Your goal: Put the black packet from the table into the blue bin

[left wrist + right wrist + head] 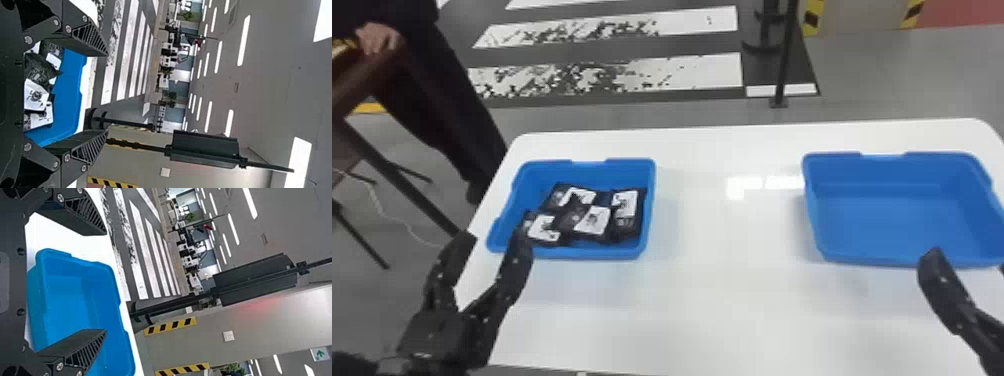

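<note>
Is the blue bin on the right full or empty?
Empty: the right bin shows its bare blue floor, with no packets inside.

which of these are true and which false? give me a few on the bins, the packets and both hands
1. Several black packets lie in the left blue bin. True.
2. The right blue bin stands on the floor. False: it stands on the white table.
3. The left hand has its fingers pressed together. False: they are spread apart.
4. White labels show on the packets. True.
5. The right hand is gripping a packet. False: its fingers are apart, with nothing held between them.
</note>
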`<state>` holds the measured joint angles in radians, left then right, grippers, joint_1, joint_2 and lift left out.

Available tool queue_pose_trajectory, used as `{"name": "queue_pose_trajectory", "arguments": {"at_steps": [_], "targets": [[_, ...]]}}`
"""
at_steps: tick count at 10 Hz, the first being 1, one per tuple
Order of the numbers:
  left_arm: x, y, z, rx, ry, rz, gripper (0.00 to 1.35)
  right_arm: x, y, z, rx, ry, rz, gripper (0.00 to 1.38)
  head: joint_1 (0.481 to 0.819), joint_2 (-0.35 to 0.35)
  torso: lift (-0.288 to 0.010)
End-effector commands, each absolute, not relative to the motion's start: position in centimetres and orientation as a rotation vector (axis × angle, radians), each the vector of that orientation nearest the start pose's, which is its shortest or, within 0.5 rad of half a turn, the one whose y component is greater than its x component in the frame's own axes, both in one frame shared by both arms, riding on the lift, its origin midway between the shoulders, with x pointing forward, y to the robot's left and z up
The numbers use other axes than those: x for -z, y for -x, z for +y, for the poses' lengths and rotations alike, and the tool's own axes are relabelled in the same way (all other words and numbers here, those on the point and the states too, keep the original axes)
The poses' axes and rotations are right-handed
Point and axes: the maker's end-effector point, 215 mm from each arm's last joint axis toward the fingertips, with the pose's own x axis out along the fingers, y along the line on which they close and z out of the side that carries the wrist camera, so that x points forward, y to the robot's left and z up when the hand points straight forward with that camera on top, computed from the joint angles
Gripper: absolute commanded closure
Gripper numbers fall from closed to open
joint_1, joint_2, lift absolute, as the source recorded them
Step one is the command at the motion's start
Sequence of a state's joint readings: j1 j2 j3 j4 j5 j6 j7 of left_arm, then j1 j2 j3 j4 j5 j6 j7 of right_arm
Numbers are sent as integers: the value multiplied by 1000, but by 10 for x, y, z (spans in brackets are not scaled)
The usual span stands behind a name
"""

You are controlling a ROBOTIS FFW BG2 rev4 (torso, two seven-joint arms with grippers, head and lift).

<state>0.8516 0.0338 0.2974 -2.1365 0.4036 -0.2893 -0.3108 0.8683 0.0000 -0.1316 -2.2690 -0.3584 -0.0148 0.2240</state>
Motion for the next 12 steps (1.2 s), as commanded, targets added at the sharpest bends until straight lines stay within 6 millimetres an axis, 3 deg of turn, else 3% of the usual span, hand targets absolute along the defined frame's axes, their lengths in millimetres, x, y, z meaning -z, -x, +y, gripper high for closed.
{"name": "queue_pose_trajectory", "arguments": {"at_steps": [1,12], "targets": [[308,-326,334,31,130,-76,363,339,-339,-247,-98,-276,104,133,695,153,-110],[306,-329,331,36,143,-87,361,340,-338,-247,-97,-276,106,133,695,146,-110]]}}
